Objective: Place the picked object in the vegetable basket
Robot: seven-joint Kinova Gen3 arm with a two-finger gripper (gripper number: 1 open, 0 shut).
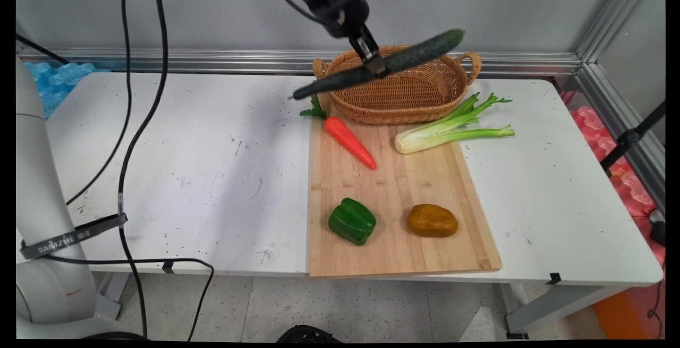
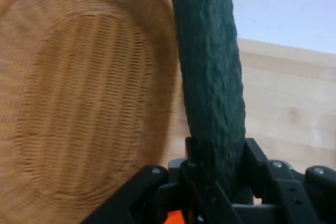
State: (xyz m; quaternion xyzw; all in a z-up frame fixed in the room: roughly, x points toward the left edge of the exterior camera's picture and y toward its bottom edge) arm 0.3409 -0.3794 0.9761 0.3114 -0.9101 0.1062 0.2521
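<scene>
1 pepper (image 1: pixel 351 221), 1 potato (image 1: pixel 432 220); end effector (image 1: pixel 375 65) grips 1 cucumber (image 1: pixel 419 53).

In the hand view the cucumber (image 2: pixel 210 77) is cut off by the top edge and its lower part is hidden between the fingers (image 2: pixel 254 158). The basket (image 2: pixel 79 108) is cut off at the left and bottom edges. In the main view, part of the basket's far rim (image 1: pixel 340 58) is hidden behind the cucumber (image 1: pixel 419 53).
</scene>
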